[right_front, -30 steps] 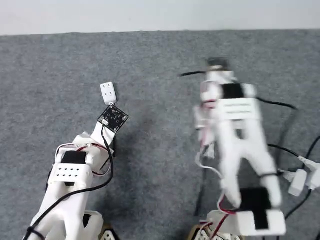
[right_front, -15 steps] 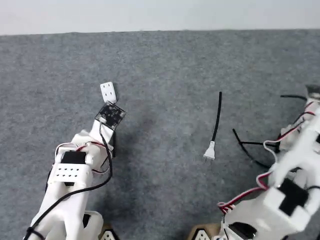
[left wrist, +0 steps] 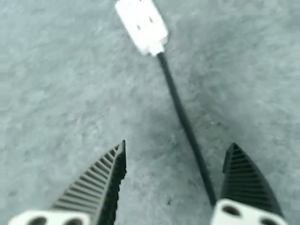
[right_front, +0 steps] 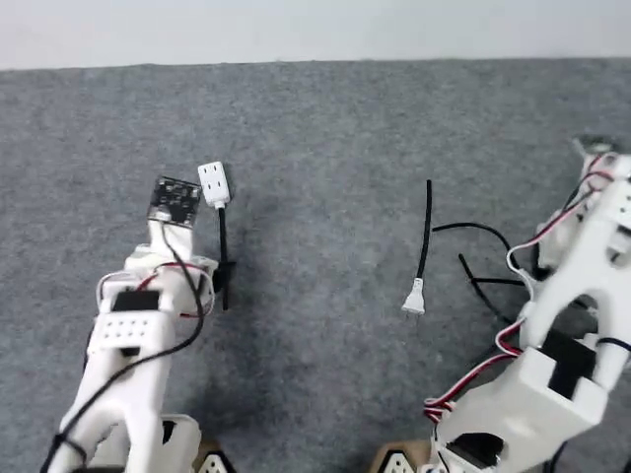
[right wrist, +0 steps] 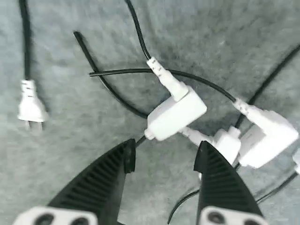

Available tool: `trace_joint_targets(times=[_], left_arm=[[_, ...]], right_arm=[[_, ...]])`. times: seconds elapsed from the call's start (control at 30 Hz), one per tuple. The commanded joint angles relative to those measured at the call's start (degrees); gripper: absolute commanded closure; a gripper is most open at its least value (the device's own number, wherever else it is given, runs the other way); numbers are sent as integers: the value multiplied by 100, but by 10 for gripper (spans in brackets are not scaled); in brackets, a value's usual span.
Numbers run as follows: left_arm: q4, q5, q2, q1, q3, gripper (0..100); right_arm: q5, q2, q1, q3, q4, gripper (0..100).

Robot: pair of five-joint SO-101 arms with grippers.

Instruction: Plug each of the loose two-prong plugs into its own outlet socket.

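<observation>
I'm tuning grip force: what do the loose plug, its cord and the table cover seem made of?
The loose plug looks like smooth white moulded plastic. Its cord seems sheathed in matte black rubber or vinyl. The table cover looks like grey felt or short-pile carpet, fuzzy and speckled.

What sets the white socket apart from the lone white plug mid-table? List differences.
The socket is a broad block with slots in its face; the plug is slimmer and ends in two prongs. The socket's cord runs toward the arm bases; the plug's runs away from them. Both are white with black cords.
</observation>
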Motion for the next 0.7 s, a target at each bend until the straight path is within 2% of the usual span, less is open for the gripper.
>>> trace_joint_targets(times=[0.0,0.1,0.2,0.43,0.67], left_arm=[[-273,510,1222,176,-1411,701],[-132,1248,2629,158,-2853,742],[378,1635,3956,167,-4444,789],[1512,1670,6497,167,-7802,819],[2699,1662,8589,211,-10809,818]], right_arm=[[-519,-145,-207,-668,286,794],[-853,-277,-558,-352,277,794],[-1011,-303,-1103,220,163,794],[-1697,-295,-2132,1899,-1341,796],[-1758,-295,-2826,2831,-2123,796]])
